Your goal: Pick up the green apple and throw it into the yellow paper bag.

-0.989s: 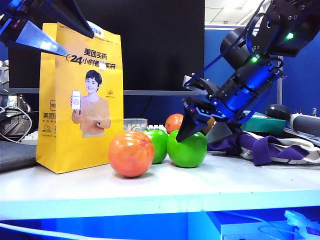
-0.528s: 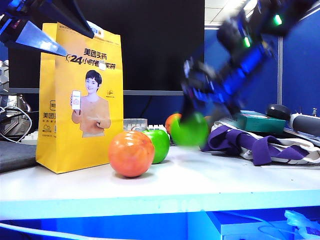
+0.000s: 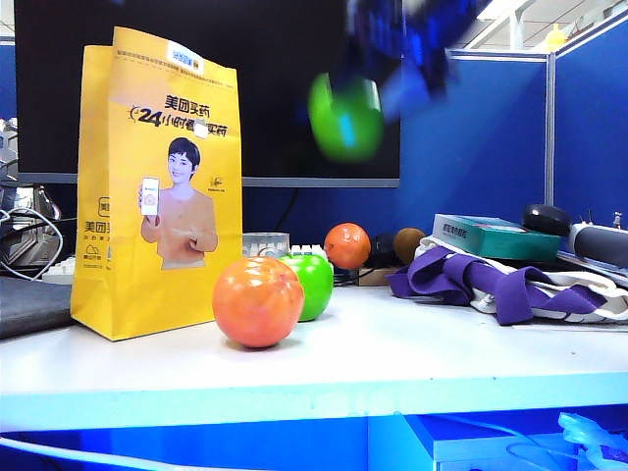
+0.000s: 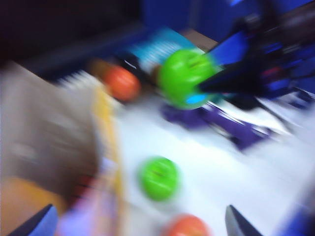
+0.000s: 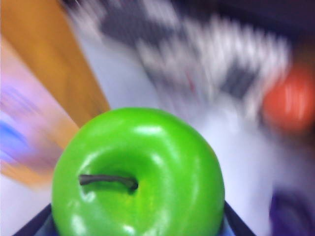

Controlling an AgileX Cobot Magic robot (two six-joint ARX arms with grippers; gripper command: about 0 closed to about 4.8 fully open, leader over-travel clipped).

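Observation:
The green apple (image 3: 343, 120) hangs high above the table, blurred by motion, with my right gripper (image 3: 355, 90) shut on it. The right wrist view is filled by the green apple (image 5: 140, 174), stem up, between the dark fingertips (image 5: 33, 225) of the right gripper (image 5: 138, 232). The yellow paper bag (image 3: 157, 186) stands upright at the left of the table. My left gripper (image 4: 139, 227) is open and empty above the bag's open mouth (image 4: 49, 142). From there the held green apple (image 4: 184, 78) shows just right of centre.
A large orange-red fruit (image 3: 257, 301) and a second green apple (image 3: 314, 283) sit beside the bag. A smaller orange fruit (image 3: 346, 245) lies further back. Purple and white cloth (image 3: 500, 285) and a teal box (image 3: 491, 235) fill the back right, and a dark monitor (image 3: 294, 59) stands behind the bag.
My right gripper has lifted the green apple off the table, up and slightly left. The left arm has moved out of the exterior view's top left corner.

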